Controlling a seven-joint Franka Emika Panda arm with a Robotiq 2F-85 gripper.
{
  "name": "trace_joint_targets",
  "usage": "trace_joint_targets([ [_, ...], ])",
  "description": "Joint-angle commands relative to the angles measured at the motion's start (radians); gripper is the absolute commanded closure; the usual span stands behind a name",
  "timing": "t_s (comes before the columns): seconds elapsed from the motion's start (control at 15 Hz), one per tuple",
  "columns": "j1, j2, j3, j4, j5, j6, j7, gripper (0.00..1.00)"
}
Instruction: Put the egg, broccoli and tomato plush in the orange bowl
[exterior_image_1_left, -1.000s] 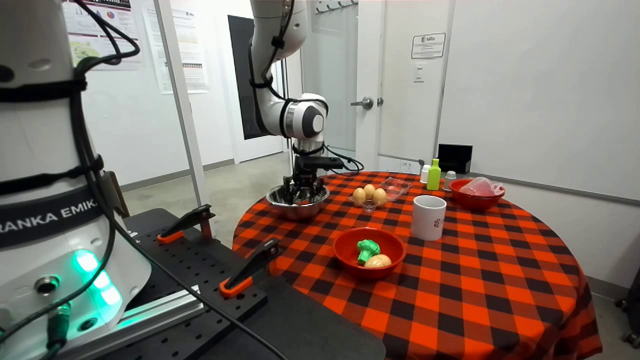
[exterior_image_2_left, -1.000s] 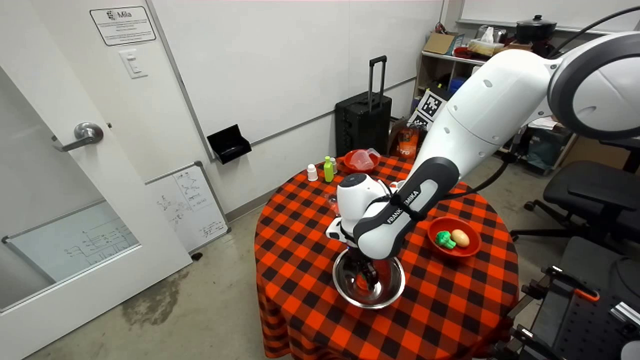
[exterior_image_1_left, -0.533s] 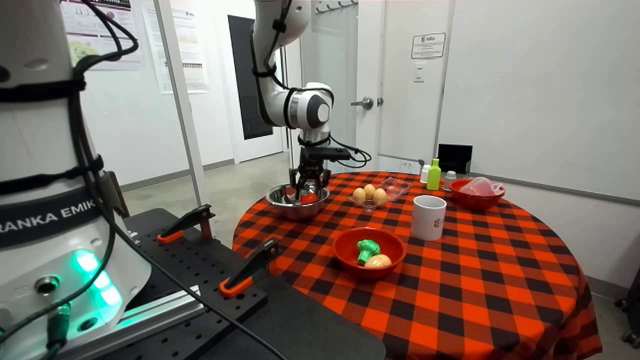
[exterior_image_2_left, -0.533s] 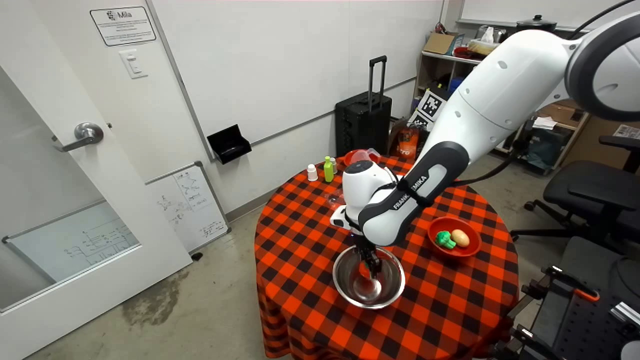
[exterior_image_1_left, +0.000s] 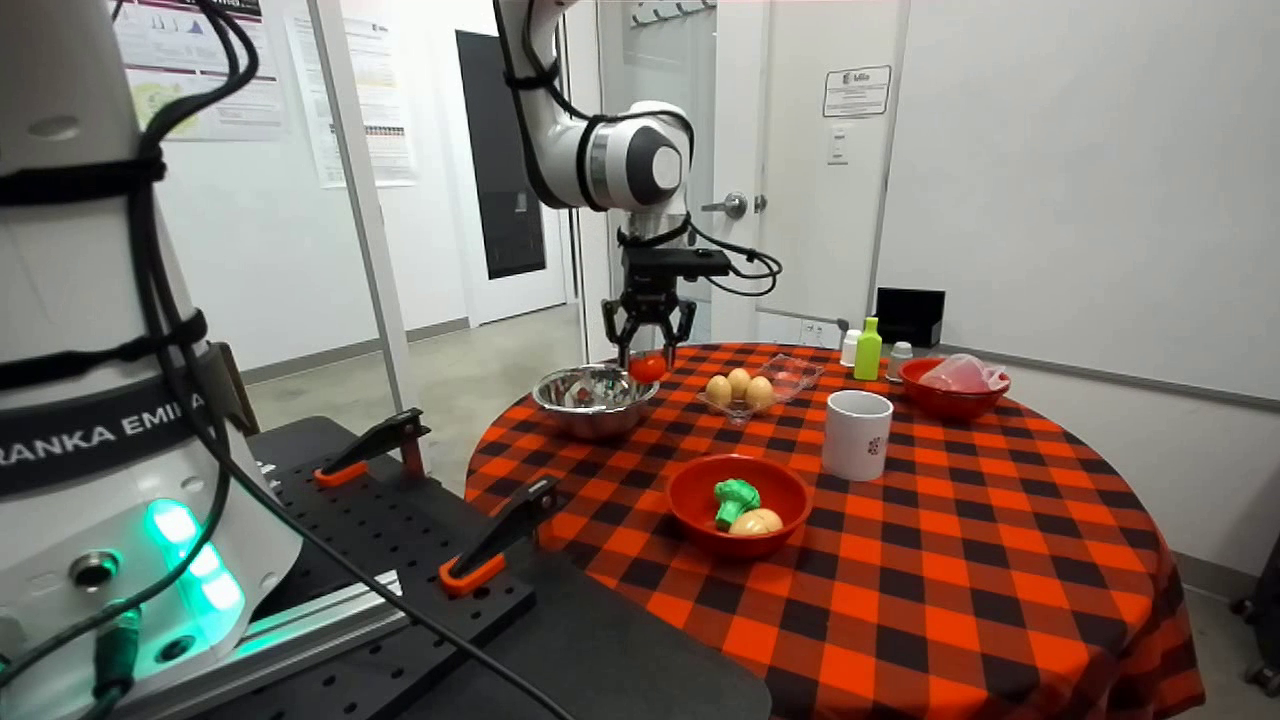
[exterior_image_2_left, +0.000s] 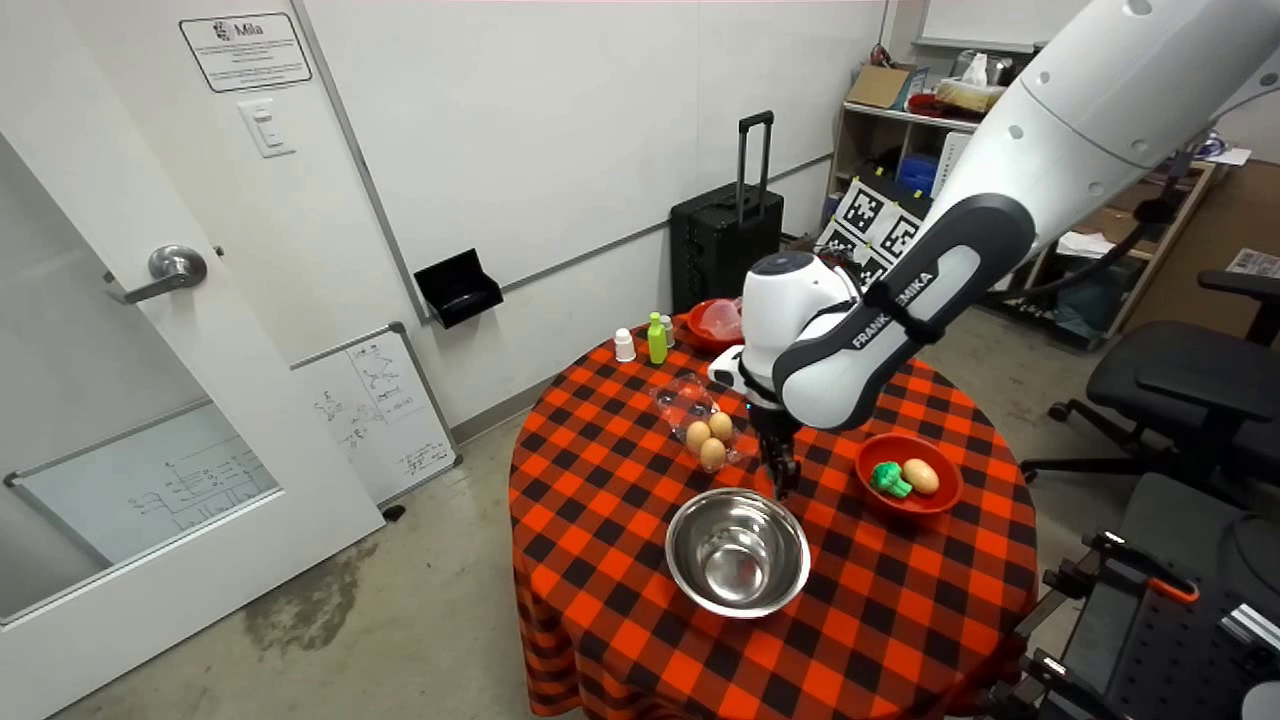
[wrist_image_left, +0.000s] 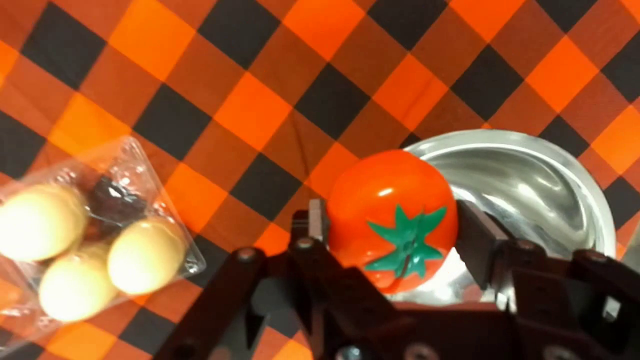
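Above red-and-black checked cloth (exterior_image_1_left: 1000, 560) near a large whiteboard (exterior_image_1_left: 1080, 180), my black gripper (exterior_image_1_left: 648, 363) pinches a glossy red tomato (wrist_image_left: 390, 215), part-hiding the round steel bowl (wrist_image_left: 520, 185) at three o'clock in the wrist view.

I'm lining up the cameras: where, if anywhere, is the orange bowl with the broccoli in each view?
In an exterior view: the orange bowl, just right of centre, lower half.
In an exterior view: the orange bowl, farther right, lower half.
Wrist view: not in the picture.
Shared landmark: the steel bowl, at right in the wrist view, left of the orange bowl elsewhere.
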Motion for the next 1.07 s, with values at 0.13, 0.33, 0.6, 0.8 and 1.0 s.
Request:
trace_joint_targets([
  [0.13,-0.082,-0.147,-0.058,-0.189,0.057,0.099,0.091,0.62],
  [0.33,-0.127,-0.157,-0.096,-0.238,0.078,0.144,0.125,0.62],
  [0.6,-0.187,-0.134,-0.123,-0.280,0.103,0.209,0.158,0.62],
  [0.8,-0.212,-0.116,-0.139,-0.302,0.111,0.270,0.207,0.62],
  [1.0,-0.220,-0.095,-0.155,-0.305,0.104,0.293,0.268,0.62],
])
